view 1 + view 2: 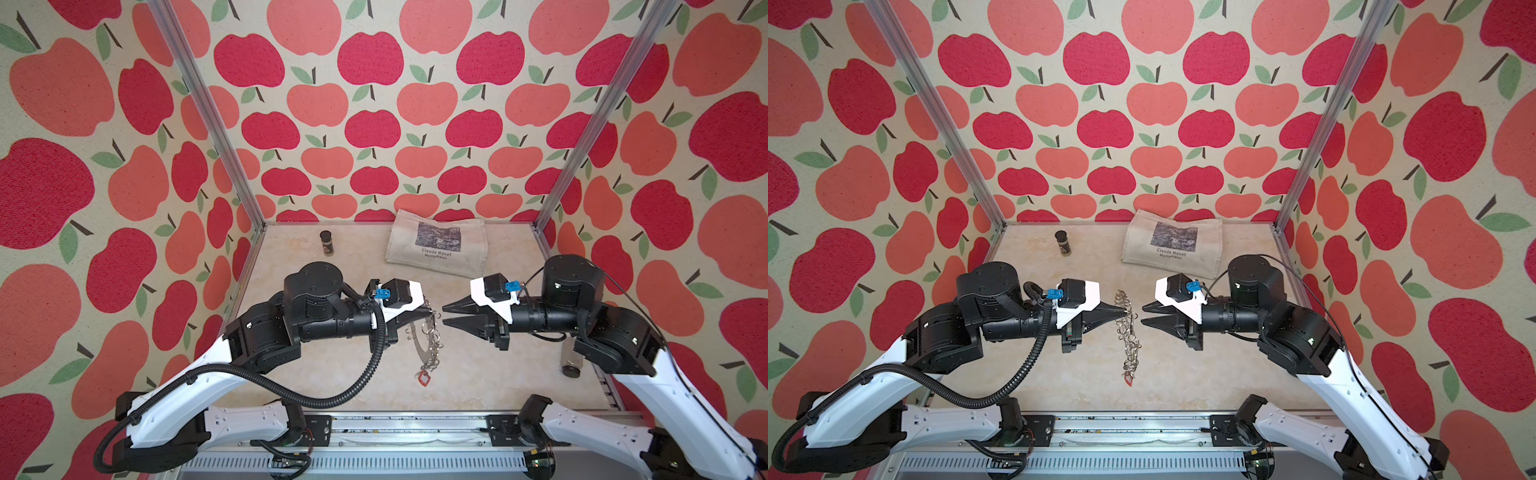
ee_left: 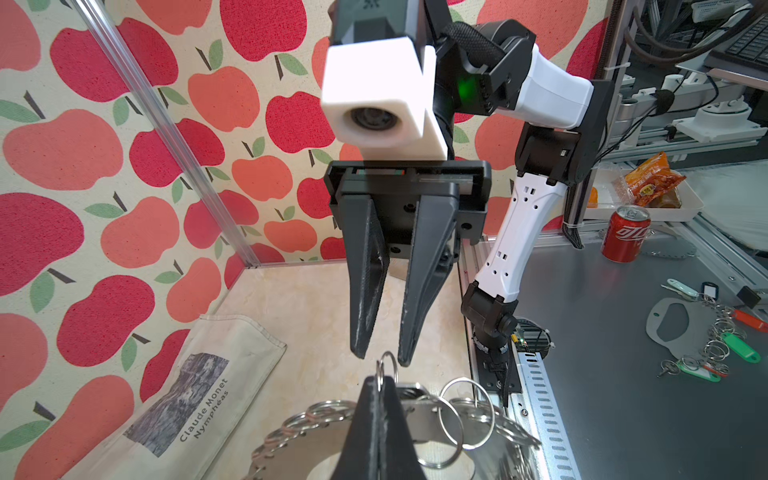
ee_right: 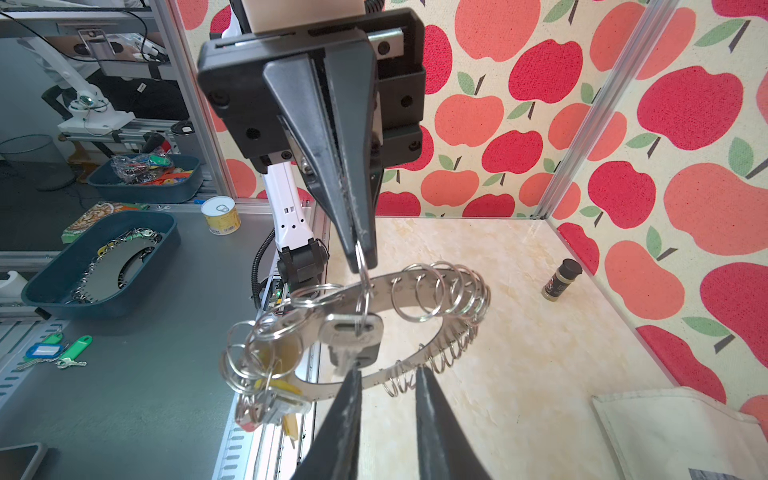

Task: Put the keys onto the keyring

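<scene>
Pinching thin wire ring (image 3: 365, 291) on flat grey metal keyring (image 3: 380, 291): left hand (image 3: 363, 259); right hand's (image 1: 444, 314) tapered black jaws slightly spread

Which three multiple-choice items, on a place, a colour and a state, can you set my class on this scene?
1. Where is the jar? A on the table, left of the bag; B in the bag; C at the front edge.
2. What colour is the lowest tag on the keyring? A green; B blue; C red.
3. How is the left claw? A open; B shut on a wire ring; C shut on the bag.
A: it stands near the back wall. C: red shows at the hanging end. B: its jaws pinch a ring.
</scene>
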### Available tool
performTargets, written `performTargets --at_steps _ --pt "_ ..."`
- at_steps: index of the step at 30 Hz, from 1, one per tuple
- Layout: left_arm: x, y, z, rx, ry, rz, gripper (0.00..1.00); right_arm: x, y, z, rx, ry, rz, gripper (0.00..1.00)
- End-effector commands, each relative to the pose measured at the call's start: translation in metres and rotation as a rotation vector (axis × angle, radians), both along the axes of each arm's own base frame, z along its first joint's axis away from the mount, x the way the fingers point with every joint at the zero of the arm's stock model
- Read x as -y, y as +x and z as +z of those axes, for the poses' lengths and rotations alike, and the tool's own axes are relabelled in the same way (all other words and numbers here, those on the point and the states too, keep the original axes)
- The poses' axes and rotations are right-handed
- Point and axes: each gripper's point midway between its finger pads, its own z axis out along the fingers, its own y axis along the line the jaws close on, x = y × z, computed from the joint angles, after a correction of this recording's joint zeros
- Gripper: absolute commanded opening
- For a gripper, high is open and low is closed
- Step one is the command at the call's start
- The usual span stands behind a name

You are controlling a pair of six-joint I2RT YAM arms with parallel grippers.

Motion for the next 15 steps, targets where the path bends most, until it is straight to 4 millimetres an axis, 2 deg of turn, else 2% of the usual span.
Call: performTargets --at_steps 1,6,15 --pt "-0.001 -0.005 0.021 0.049 -0.067 -0.026 0.00 0.004 -0.005 0.024 0.019 0.073 0.003 0.28" --pt "0.000 -0.006 0.020 0.053 -0.064 -0.031 0.00 0.001 -0.009 0.036 0.002 0.117 0.030 0.31" --pt "-0.002 -0.007 0.022 0.067 -0.071 -0.028 0.00 -0.004 -0.013 0.036 -0.032 0.129 0.069 0.25"
